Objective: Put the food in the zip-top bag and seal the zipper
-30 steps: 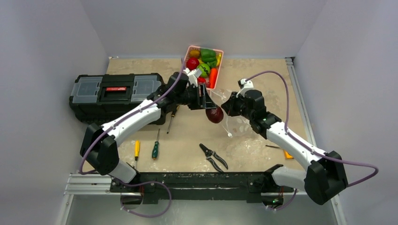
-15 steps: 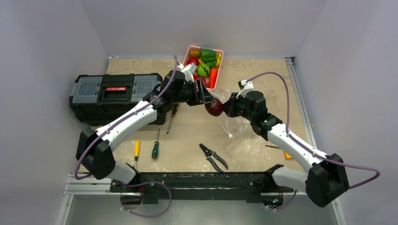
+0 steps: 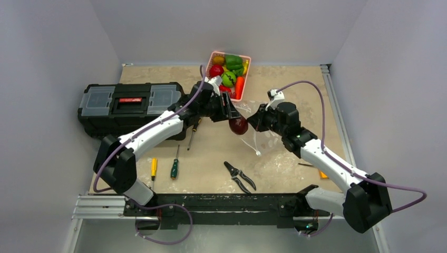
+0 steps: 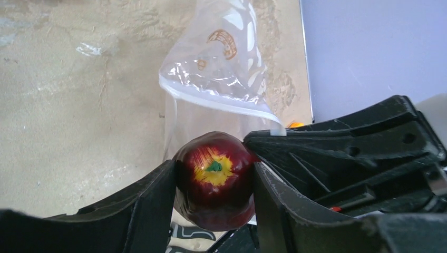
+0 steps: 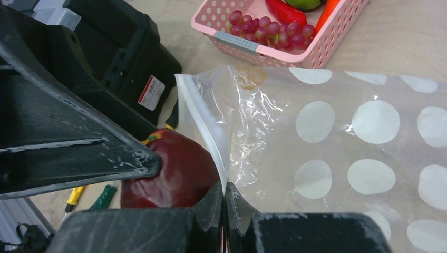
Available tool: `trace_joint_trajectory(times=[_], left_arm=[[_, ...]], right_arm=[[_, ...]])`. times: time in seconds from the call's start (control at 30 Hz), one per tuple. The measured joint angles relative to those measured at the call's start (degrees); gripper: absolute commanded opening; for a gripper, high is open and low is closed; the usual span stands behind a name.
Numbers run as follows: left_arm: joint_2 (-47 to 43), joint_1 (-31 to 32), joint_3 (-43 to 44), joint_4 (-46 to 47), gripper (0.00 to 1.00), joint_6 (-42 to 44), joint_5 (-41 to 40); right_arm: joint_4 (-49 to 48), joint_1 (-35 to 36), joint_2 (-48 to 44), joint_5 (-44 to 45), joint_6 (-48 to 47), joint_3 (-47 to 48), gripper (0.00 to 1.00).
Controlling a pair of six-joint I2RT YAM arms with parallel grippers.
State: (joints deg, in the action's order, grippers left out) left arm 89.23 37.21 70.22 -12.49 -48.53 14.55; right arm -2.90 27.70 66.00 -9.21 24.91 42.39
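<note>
Seemingly aloft, left claw (image 4: pixel 213 169) grips maroon fruit (image 4: pixel 213 192), right claw (image 5: pixel 225 194) pinching zipper (image 5: pixel 204 125).

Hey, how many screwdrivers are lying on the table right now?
3: the yellow-handled screwdriver and green-handled screwdriver side by side at near left, the dark-handled screwdriver by the right end of the toolbox. Others may be hidden.

No legible text; toolbox label (image 5: pixel 152 91) and bag emblem (image 4: pixel 225 38) too blurred.
</note>
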Motion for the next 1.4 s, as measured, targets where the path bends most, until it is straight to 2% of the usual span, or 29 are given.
trace_joint_trajectory(times=[0.27,0.3,0.43,0.47,0.73,0.77,0.8,0.83,1.2,1.3,1.4], left_arm=[[2.58,0.33,0.76,-3.15,0.00,-0.37,0.07],[3.02,0.42,1.03,-3.21,0.05,-0.42,0.17],[4.15,0.50,1.84,-3.56,0.39,-0.42,0.33],[4.20,0.50,1.84,-3.65,0.44,-0.39,0.31],[3.28,0.48,1.92,-4.90,0.70,1.25,-0.04],[2.75,0.48,1.90,-4.92,0.85,1.60,-0.09],[2.10,0.48,1.88,-4.92,0.94,1.99,-0.15],[1.33,0.48,1.86,-4.92,0.97,2.78,-0.26],[-8.00,0.48,-0.85,-6.40,0.96,7.08,-5.42],[-9.68,0.24,-2.19,-7.41,0.96,7.78,-7.26],[-9.94,-0.70,-2.54,-8.63,0.96,8.44,-8.57]], right_arm=[[-1.33,0.59,0.07,-1.11,-0.02,0.00,0.00],[-1.49,0.70,0.11,-1.16,0.00,0.00,0.00],[-1.55,0.85,0.37,-1.70,-0.02,0.00,0.00],[-1.57,0.87,0.37,-1.95,-0.02,0.00,0.00],[-1.90,1.42,0.37,-2.16,-0.04,0.00,0.00],[-1.90,1.49,0.37,-2.14,-0.04,0.00,0.00],[-1.88,1.49,0.37,-2.14,-0.07,0.00,0.00],[-1.88,1.49,0.37,-2.12,-0.09,0.00,0.00],[-1.36,1.49,0.24,-0.59,-0.33,0.02,0.00],[0.96,1.53,-0.44,2.93,-0.48,0.66,0.00],[5.64,1.55,-0.98,11.52,0.22,3.19,0.00]])
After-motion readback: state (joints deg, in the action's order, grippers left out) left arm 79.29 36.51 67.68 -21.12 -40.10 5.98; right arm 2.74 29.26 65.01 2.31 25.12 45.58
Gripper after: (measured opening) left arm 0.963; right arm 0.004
